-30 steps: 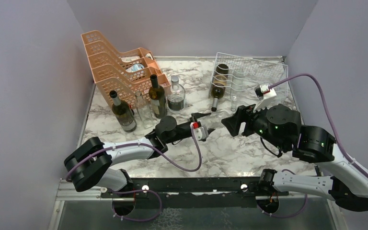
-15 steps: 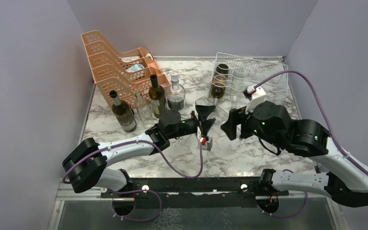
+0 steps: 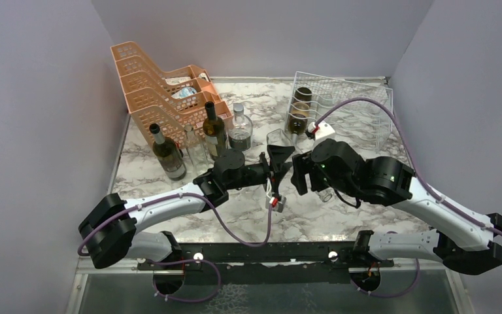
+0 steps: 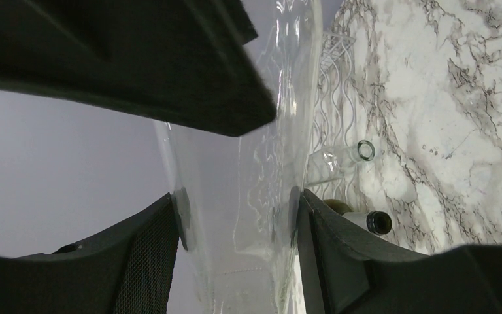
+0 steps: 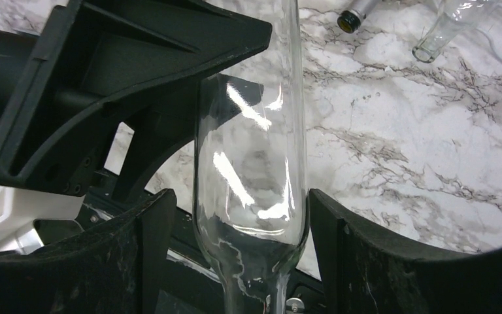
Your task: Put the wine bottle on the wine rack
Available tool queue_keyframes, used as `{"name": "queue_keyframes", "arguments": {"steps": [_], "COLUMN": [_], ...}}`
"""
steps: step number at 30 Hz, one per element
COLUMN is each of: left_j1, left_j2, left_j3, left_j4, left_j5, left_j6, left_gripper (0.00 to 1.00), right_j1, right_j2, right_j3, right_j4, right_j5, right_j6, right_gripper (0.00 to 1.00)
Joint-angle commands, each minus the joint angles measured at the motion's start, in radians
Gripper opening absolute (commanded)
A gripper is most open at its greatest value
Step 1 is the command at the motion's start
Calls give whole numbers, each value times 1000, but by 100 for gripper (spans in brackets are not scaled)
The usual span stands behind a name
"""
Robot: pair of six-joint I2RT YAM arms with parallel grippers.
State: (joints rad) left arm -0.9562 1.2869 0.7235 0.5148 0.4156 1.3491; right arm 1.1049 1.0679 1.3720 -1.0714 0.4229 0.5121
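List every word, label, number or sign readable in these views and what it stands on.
No text can be read.
Pale label, leftmost dark bottle: too small to read.
Label, taller dark bottle: too small.
Label, racked bottle in the wine rack: blurred.
Clear wine bottle: no label shows.

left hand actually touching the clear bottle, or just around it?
Touching. Left wrist view: the left hand's two fingers sit flush against opposite sides of the clear bottle, with no gap at either.
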Motion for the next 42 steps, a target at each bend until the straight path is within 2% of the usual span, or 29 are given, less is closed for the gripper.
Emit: {"name": "queue_keyframes", "arguments": {"steps": [1,3,6,10,12,15,17,18,25,30,35,39,42], "left_j1": [-3,-3,-3,-3,-3,-3,-3,-3,-3,-3,-2,-3,-3], "left_j2": [-54,-57,-57,-62,-64,-69,-68,-67,-83,-112,-173,-227,-253], "left_j3": [28,27,27,20,15,9,6,3,-22,-41,-49,-51,-44], "left_j4": [53,51,51,51,51,51,51,51,51,51,53,54,54], "left_j5": [34,34,37,27,14,-1,-15,-19,-27,-41,-154,-348,-518], "left_j6": [26,18,2,-15,-19,-22,-29,-28,-54,-159,-410,-659,-831], "left_gripper": [0,0,0,2,11,43,95,99,99,99,99,99,99], "right_j1": [3,3,4,3,4,3,4,4,3,4,3,-44,-121], "right_j2": [23,28,27,18,5,-16,-30,-38,-68,-78,-38,18,27], "right_j3": [-47,-61,-71,-70,-71,-72,-76,-79,-95,-108,-110,-111,-145], "right_j4": [1,10,24,28,36,48,61,68,70,49,-23,-18,79], "right_j5": [-43,-44,-24,21,46,79,105,110,163,216,278,264,173], "right_j6": [31,43,59,77,80,84,85,85,103,150,230,230,150], "right_gripper": [74,71,60,28,14,3,1,1,1,1,1,1,1]}}
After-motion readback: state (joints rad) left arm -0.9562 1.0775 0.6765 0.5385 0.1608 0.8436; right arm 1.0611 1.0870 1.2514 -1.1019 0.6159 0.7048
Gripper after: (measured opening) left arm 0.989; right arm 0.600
